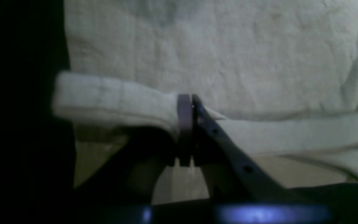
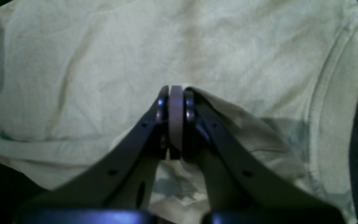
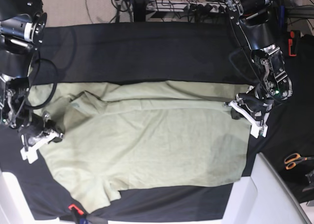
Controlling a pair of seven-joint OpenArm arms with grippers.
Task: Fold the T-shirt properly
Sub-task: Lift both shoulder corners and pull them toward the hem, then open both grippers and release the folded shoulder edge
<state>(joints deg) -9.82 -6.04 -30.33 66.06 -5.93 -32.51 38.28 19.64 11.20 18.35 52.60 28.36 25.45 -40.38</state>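
The pale sage-green T-shirt (image 3: 147,140) lies spread on the black table cloth, with its collar end at the base view's left and its hem at the right. My left gripper (image 3: 241,108) is shut on a pinched fold at the hem edge. The left wrist view shows its jaws (image 1: 189,100) closed on the rolled fabric (image 1: 110,99). My right gripper (image 3: 50,133) is shut on the shirt near the collar and shoulder. In the right wrist view its jaws (image 2: 176,91) pinch a lifted flap, with the ribbed collar curve (image 2: 322,93) to the right.
The black table cloth (image 3: 147,52) covers the table beyond the shirt. Orange-handled scissors (image 3: 294,160) lie at the far right. A white surface edge (image 3: 267,194) runs along the lower right. A small red object (image 3: 73,208) sits at the front edge.
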